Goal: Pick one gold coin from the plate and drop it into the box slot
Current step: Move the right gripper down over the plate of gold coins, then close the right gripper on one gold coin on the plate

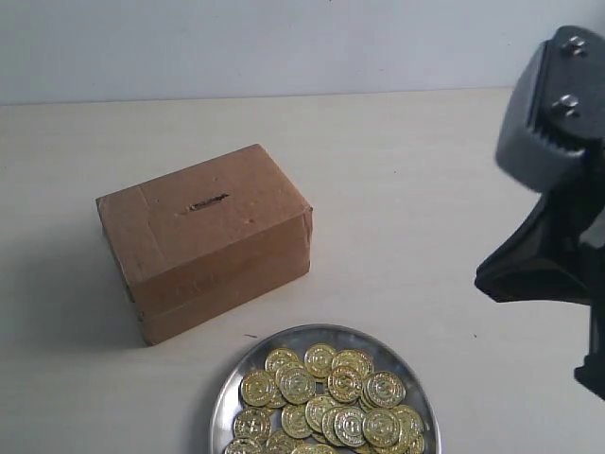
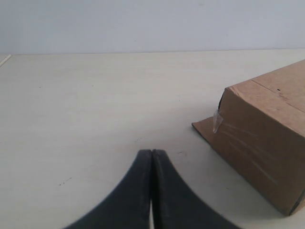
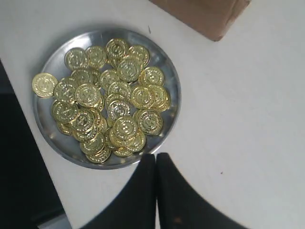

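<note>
The pale table point(image 1: 425, 189) lies bare from the box to its far edge, and bare again toward its right side, where only the right arm point(image 1: 558, 189) hangs above it. The box point(image 1: 203, 241) stands left of the middle, turned at an angle to the edges, with the slot point(image 1: 206, 203) in its top face, a thin dark slit. The plate point(image 1: 232, 388) sits close to the near edge, near the box but apart from it. In the right wrist view the table edge runs just beside its rim, with dark floor beyond. A heap of gold coins point(image 1: 326, 397) fills it, several layers deep, and one coin point(image 3: 44, 85) rests up on the rim on the edge side. The right gripper point(image 3: 156, 160) has its fingers pressed together on nothing, its tips high above the table, to the right of the plate. The left gripper point(image 2: 151, 155) is likewise closed and empty over bare table, the box's end face point(image 2: 267, 143) near it.
</note>
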Tool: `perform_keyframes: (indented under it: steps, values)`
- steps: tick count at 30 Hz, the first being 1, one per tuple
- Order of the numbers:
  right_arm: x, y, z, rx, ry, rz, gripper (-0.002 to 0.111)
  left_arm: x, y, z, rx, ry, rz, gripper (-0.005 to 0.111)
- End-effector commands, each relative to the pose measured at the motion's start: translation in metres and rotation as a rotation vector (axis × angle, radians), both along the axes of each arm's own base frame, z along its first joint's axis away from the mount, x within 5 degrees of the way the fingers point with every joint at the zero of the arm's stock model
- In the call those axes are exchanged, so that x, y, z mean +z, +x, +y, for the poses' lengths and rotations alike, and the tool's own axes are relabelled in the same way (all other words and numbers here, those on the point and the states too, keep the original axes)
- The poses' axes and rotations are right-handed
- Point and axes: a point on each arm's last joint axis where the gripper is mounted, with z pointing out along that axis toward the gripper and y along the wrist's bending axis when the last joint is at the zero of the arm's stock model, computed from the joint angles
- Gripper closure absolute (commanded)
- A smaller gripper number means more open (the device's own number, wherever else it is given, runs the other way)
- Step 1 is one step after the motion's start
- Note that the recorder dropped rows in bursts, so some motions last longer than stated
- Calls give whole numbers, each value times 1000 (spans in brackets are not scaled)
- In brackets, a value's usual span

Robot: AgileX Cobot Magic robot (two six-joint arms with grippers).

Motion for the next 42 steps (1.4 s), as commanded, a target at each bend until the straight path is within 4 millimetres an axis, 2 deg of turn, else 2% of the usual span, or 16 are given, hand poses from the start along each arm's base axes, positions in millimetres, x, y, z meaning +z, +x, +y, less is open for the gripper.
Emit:
perform_keyframes:
  steps: [1, 7, 15, 17, 20, 23, 29, 34, 42]
  values:
    - [-10, 9, 15, 32, -86, -11, 108, 0, 0, 0, -4, -13, -13, 107]
    - [-29, 13, 39, 111, -202, -9, 108, 0, 0, 0, -4, -13, -13, 107]
    - [-68, 20, 95, 235, -259, 69, 108, 0, 0, 0, -4, -13, -13, 107]
    - [-80, 28, 109, 224, -240, 101, 108, 0, 0, 0, -4, -13, -13, 107]
    - [-92, 34, 117, 210, -229, 122, 102, 0, 0, 0, -4, -13, -13, 107]
    - [-108, 40, 125, 193, -221, 139, 84, 0, 0, 0, -4, -13, -13, 107]
    - [-125, 49, 133, 176, -206, 111, 62, 0, 0, 0, -4, -13, -13, 107]
    - [-141, 54, 137, 158, -212, 119, 56, 0, 0, 0, -4, -13, -13, 107]
    - [-159, 60, 141, 91, -207, 134, 56, 0, 0, 0, -4, -13, -13, 107]
